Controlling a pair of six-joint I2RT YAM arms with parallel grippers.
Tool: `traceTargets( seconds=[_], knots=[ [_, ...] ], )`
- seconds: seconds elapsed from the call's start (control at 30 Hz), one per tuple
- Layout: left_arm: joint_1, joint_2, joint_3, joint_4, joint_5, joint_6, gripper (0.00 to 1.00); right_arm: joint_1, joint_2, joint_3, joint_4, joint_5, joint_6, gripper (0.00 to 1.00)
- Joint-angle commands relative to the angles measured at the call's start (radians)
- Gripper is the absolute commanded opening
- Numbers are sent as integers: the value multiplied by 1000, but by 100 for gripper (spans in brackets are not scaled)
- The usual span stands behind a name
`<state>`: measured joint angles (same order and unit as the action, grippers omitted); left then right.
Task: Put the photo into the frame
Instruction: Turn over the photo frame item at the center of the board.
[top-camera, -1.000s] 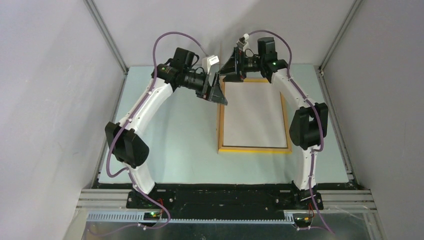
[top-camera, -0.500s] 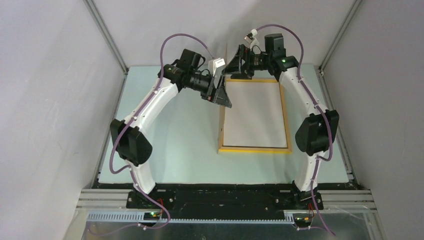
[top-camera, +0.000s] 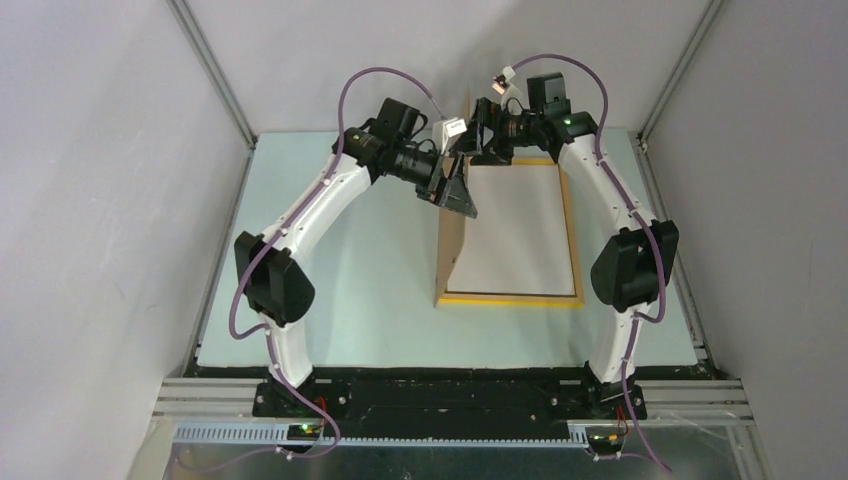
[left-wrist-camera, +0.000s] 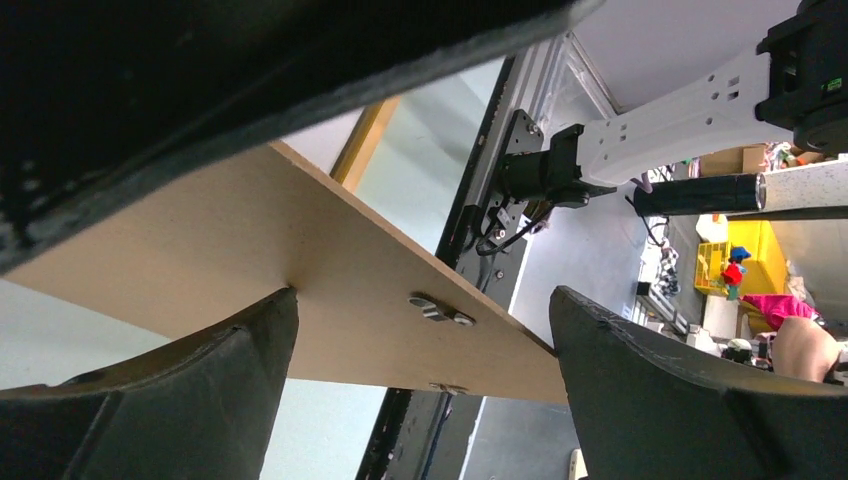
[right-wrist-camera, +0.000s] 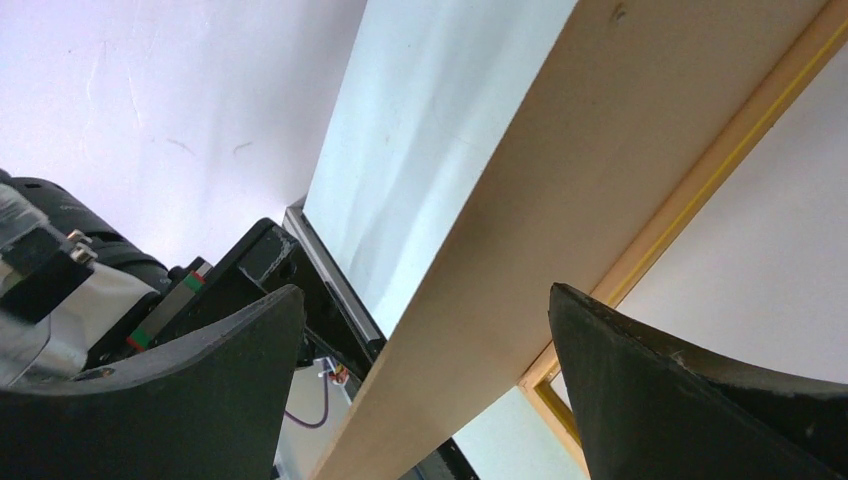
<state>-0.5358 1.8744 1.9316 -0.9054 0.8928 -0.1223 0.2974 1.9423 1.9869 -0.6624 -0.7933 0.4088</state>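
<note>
Two robot arms stand at the near edge of one counter (top-camera: 340, 290): the left arm (top-camera: 310, 205) and the right arm (top-camera: 600, 190). Each carries one end effector, so two in all: the left end effector (top-camera: 457, 192) and the right end effector (top-camera: 483, 135). Each wrist view shows two black fingers (left-wrist-camera: 180, 400), four altogether. There are two purple cables (top-camera: 375, 72), one looping over each arm. There is one yellow-orange frame (top-camera: 510, 299), with one white sheet (top-camera: 515, 225) inside it, and one brown backing board (top-camera: 452, 215). The board bears two small metal clips (left-wrist-camera: 440, 309), both seen from the left wrist.
</note>
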Motion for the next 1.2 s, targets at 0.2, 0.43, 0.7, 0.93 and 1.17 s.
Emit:
traceTargets(
  seconds=[0.2,0.43,0.7,0.93,1.17],
  knots=[
    [-29,17,83,4,51,-15,100,0,-53,-17,-18,37,-43,94],
    [-28,-5,87,4,28,-2,100,-4,-57,-44,-14,28,-47,92],
    [-13,-47,53,5,6,9,100,-12,-66,-49,-50,82,-90,81],
    [52,-105,-9,4,-2,22,100,-25,-74,-61,-105,203,-168,66],
    [83,-144,-98,4,-18,49,100,-51,-92,-113,-99,237,-185,47]
  ],
)
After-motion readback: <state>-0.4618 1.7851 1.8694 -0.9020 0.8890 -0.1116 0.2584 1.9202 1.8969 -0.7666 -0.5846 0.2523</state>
